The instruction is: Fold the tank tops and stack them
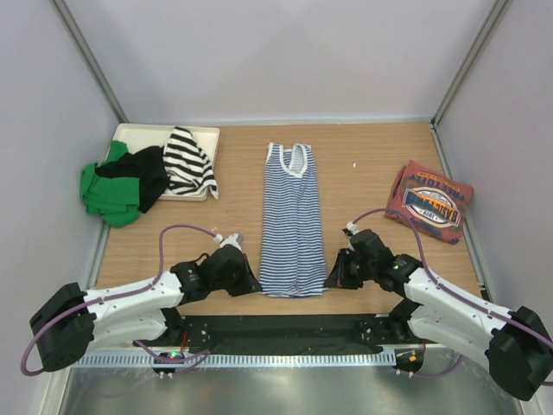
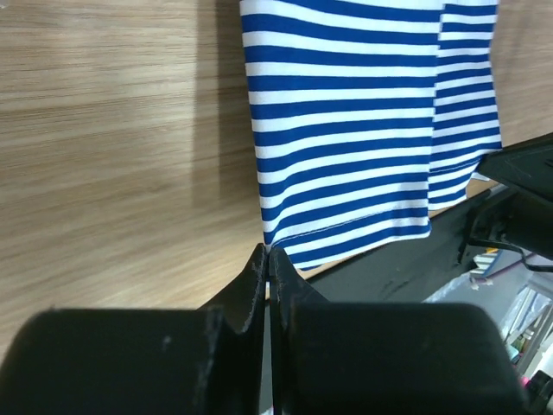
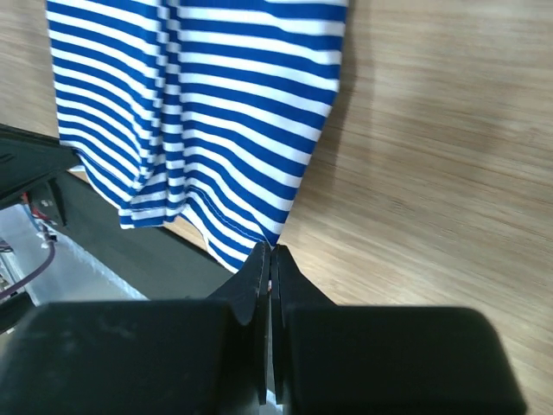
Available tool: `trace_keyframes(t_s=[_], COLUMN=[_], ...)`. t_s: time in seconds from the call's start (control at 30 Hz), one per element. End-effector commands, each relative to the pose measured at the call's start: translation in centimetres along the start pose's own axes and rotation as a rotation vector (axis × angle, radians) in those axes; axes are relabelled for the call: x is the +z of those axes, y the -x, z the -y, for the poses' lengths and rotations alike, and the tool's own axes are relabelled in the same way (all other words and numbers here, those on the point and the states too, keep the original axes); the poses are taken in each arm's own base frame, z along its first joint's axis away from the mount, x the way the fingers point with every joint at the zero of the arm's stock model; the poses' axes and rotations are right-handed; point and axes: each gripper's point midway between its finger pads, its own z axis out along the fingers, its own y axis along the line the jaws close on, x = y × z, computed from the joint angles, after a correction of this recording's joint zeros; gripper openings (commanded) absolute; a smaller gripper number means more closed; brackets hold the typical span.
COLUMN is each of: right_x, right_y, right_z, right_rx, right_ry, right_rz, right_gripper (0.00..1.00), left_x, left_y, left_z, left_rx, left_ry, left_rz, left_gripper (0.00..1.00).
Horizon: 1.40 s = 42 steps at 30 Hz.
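our left gripper and right gripper each clamp a hem corner of the blue-striped tank top. we judge it thin, limp, light.

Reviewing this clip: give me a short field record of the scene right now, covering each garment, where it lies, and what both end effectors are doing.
centre: blue-and-white striped tank top, laid out long and narrow, neck at the far end, hem at the near end
left end effector: shut on the hem's left corner
right end effector: shut on the hem's right corner
right side: red top, folded, printed logo facing up
far left: pile of clothes in green, black and black-and-white stripes, partly on a tray, the green spilling off it
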Motion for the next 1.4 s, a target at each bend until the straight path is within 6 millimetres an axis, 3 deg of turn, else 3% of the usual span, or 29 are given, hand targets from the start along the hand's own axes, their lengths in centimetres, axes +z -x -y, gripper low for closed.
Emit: trace_keyframes(t_s=[0.0, 0.17, 0.4, 0.8, 0.83, 1.07, 1.2, 1.37], right_x=[-1.6, -2.1, -1.7, -1.5, -1.8, -2.0, -1.2, -0.8], right_y=[1.9, 3.8, 8.1, 15.5, 16.5, 21.2, 23.6, 26.5], right_z=[-2.0, -3.6, -3.2, -5.6, -6.5, -6.8, -5.9, -5.5], right_rx=[-0.031, -0.057, -0.094, -0.158, -0.164, -0.191, -0.184, -0.158], right_ry=[0.020, 0.030, -0.121, -0.246, -0.238, -0.335, -0.388, -0.382], right_rz=[0.055, 0.102, 0.201, 0.321, 0.345, 0.413, 0.430, 0.469], right_gripper=[0.01, 0.01, 0.01, 0.01, 0.01, 0.01, 0.01, 0.02], left_x=[-1.7, -2.5, -2.3, -2.4, -2.3, -2.0, -1.5, 0.8], left_y=[0.8, 2.7, 5.4, 14.0, 14.7, 19.2, 22.1, 24.4], left_z=[1.8, 2.8, 4.4, 7.7, 7.6, 7.7, 7.9, 7.0], left_rx=[0.013, 0.043, 0.084, 0.129, 0.129, 0.122, 0.108, 0.103], left_ry=[-0.024, -0.009, 0.023, 0.058, 0.067, 0.107, 0.115, 0.140], left_rz=[0.011, 0.077, 0.120, 0.206, 0.214, 0.264, 0.313, 0.310], left_gripper=[0.00, 0.00, 0.00, 0.00, 0.00, 0.00, 0.00, 0.00])
